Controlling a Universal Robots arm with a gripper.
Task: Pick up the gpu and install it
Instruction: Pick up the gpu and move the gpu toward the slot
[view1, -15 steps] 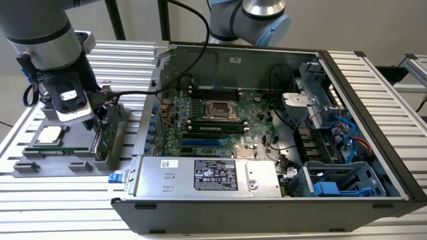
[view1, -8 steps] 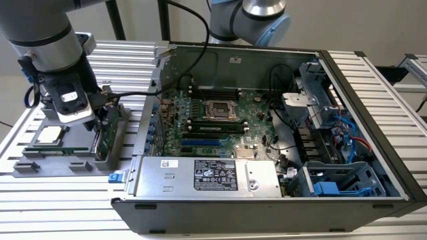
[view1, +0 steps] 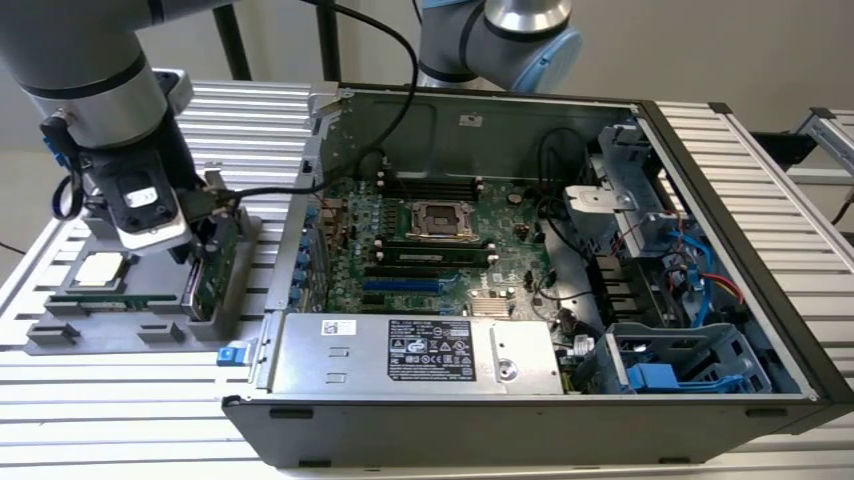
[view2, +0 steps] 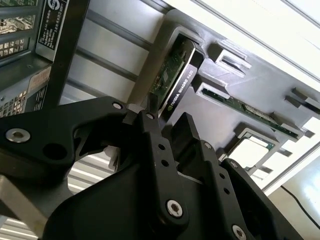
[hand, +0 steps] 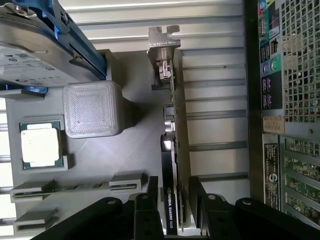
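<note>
Gripper (hand: 172, 182) sat astride gpu (hand: 177, 130), exterior view's 9 o'clock of the case (view1: 467, 430).
You had it open; a square, centred grip looked essential.

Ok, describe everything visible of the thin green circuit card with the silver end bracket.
The gpu, a thin green circuit card, has a silver metal bracket at one end and a black cooler on one face. It stands on edge in a slot of the grey plastic holder. The black gripper is at its cooler end; contact cannot be told.
</note>
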